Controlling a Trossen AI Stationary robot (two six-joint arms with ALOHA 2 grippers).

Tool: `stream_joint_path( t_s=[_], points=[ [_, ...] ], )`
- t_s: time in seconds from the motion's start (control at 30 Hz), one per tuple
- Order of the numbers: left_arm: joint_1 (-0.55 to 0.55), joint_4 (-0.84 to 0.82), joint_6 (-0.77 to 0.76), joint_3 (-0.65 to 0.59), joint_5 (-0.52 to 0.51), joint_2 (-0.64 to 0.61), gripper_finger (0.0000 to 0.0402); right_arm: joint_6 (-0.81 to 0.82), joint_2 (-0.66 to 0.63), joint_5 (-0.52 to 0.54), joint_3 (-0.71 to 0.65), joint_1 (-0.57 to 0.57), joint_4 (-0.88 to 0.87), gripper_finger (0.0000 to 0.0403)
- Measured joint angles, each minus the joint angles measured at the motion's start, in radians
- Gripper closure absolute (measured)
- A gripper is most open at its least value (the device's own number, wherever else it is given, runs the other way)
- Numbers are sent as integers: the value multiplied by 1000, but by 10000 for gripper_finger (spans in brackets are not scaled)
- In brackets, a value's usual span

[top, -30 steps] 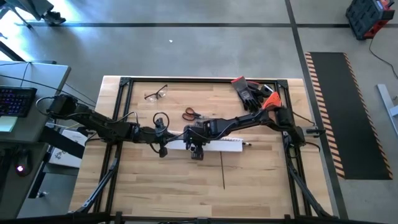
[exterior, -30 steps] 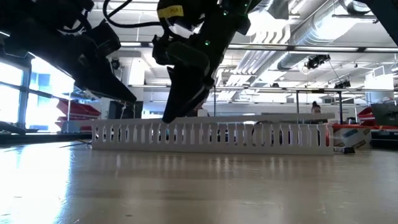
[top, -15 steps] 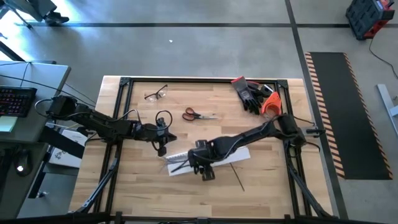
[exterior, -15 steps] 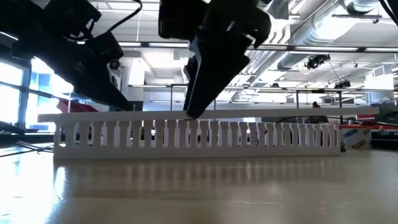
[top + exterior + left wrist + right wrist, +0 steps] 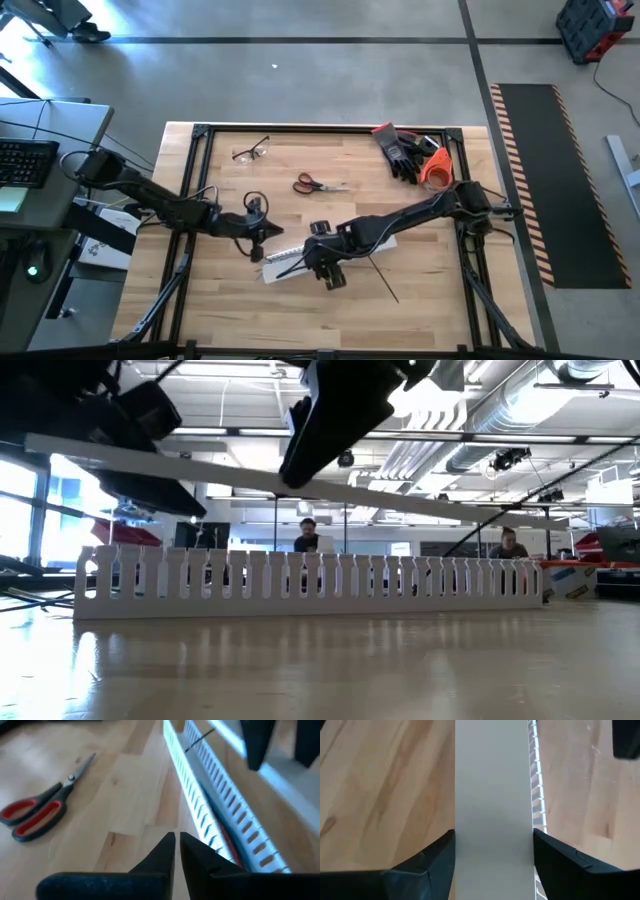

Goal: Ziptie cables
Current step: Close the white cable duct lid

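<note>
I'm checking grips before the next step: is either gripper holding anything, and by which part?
The right gripper holds the flat white cover strip across its width, raised above the slotted duct. The left gripper is shut on nothing.

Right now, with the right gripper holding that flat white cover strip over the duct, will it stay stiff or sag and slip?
Probably fairly stiff: the cover strip runs straight, tilted above the slotted duct, without drooping. It may swing, though the right gripper holds it near its middle. Its smooth faces could slide between the fingers.
</note>
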Motion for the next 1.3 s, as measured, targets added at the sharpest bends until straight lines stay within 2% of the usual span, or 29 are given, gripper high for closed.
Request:
stream_joint_path(
  t_s=[0.07, 0.17, 0.3, 0.47, 0.67, 0.83, 1.0, 1.3],
  points=[
    [-30, -1, -6, 0, -40, -28, 399, 0, -2, -2, 0, -20, -9, 188],
    [-71, 0, 2, 0, -85, -95, 401, -9, 20, -66, 0, -55, 2, 188],
    [-111, -2, 22, 1, -98, -171, 401, -28, 37, -85, -2, -78, -3, 188],
    [-160, -4, 5, 1, -102, -176, 401, -52, 42, -114, -1, -86, 5, 188],
    [-227, 8, -69, 1, -102, -87, 401, -52, 42, -120, -1, -86, 5, 188],
    [-270, 93, -110, 1, -102, 29, 401, -52, 42, -126, -1, -97, 6, 188],
    [-277, 173, -124, 1, -102, 123, 401, -52, 42, -141, -1, -106, 7, 188],
    [-277, 190, -205, 2, -109, 238, 401, -52, 54, -139, -1, -109, 5, 188]
  ],
)
